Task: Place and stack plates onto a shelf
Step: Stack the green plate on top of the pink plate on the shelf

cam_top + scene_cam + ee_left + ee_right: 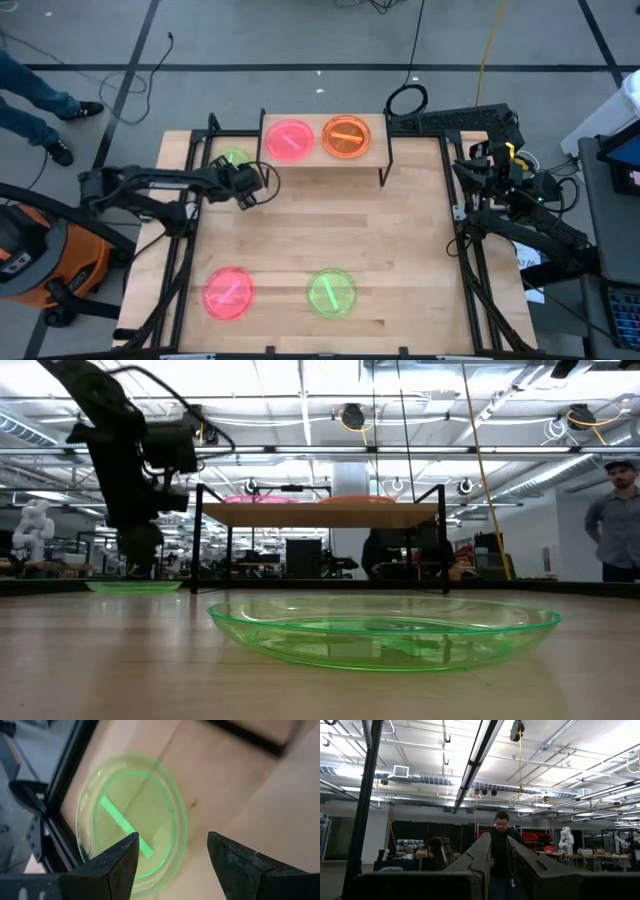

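My left gripper (pixel 172 857) hangs spread open just beside the shelf (pixel 325 156); my right gripper (pixel 499 855) waits folded, nearly closed.

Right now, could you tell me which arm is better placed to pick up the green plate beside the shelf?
The left. Its pincer hangs open right over that green plate by the shelf, while the right pincer is parked off the table's right edge, fingers nearly together, pointing into the room.

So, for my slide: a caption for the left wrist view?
Open left end effector hovering over a green plate on the table.
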Action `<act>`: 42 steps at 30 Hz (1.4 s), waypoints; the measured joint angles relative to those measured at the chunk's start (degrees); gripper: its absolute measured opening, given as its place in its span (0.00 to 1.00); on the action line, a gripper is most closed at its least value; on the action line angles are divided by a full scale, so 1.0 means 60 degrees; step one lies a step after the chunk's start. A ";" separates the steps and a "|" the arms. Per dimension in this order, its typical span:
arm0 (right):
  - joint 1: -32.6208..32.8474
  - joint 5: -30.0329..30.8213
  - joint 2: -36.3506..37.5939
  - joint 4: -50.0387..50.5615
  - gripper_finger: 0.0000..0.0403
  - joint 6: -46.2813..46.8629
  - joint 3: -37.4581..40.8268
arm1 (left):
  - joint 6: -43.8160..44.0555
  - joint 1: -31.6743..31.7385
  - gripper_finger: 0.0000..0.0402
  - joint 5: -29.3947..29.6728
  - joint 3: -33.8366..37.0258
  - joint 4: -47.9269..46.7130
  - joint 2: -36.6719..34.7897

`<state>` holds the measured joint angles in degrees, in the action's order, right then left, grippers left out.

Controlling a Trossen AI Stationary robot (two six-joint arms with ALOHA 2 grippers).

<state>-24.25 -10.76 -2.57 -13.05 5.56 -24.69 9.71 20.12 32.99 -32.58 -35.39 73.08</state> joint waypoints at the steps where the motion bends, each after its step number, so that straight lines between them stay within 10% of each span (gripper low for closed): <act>1: 0.0000 0.0000 0.0000 -0.0001 0.12 0.0000 0.0000 | -0.0043 0.0140 0.60 0.0010 0.0000 0.0017 0.0176; 31: 0.0000 -0.0004 0.0000 0.0010 0.12 0.0260 0.0000 | -0.1023 0.1861 0.60 -0.0995 0.0001 0.0775 0.1267; 42: 0.0000 -0.0004 0.0000 0.0010 0.12 0.0324 0.0000 | -0.0702 0.1851 0.33 -0.0920 0.0455 0.1043 0.1249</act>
<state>-24.25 -10.79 -2.57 -12.99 7.51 -24.69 5.50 31.22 27.47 -29.85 -29.13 80.58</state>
